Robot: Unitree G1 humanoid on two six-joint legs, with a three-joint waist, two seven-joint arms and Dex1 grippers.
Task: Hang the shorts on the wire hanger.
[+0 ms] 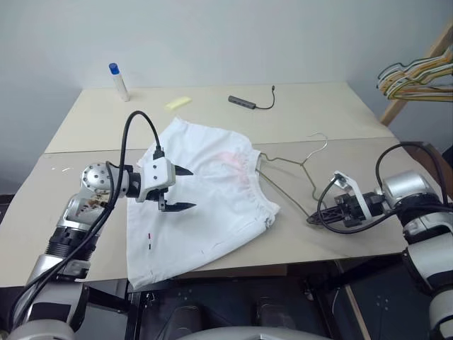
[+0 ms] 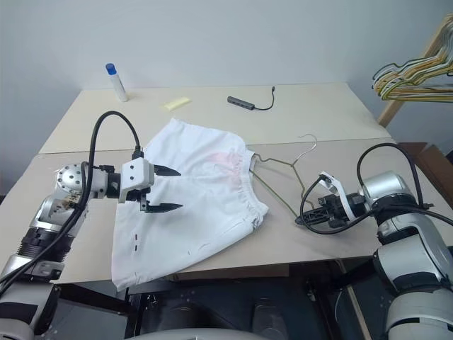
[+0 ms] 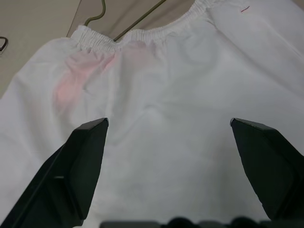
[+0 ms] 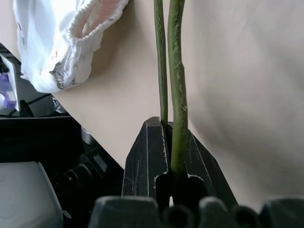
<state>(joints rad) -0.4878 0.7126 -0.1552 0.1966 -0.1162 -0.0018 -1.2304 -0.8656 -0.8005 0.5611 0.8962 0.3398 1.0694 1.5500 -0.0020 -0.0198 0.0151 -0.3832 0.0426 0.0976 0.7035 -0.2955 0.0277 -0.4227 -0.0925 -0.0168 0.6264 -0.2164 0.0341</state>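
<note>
Your right gripper (image 4: 170, 156) has its two black fingers pinched tight on the wire hanger (image 4: 176, 85), so you're looking straight down two thin greenish-grey wires running away from the jaws, side by side and nearly touching. Off to one side of the jaws, well apart from them, the shorts (image 4: 61, 42) sit bunched at the edge of the beige table (image 4: 247, 95), with the gathered waistband facing you.

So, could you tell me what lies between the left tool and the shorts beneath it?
Nothing: the open left tool hovers over the shorts, bare white cloth between its fingers, in the left wrist view.
</note>
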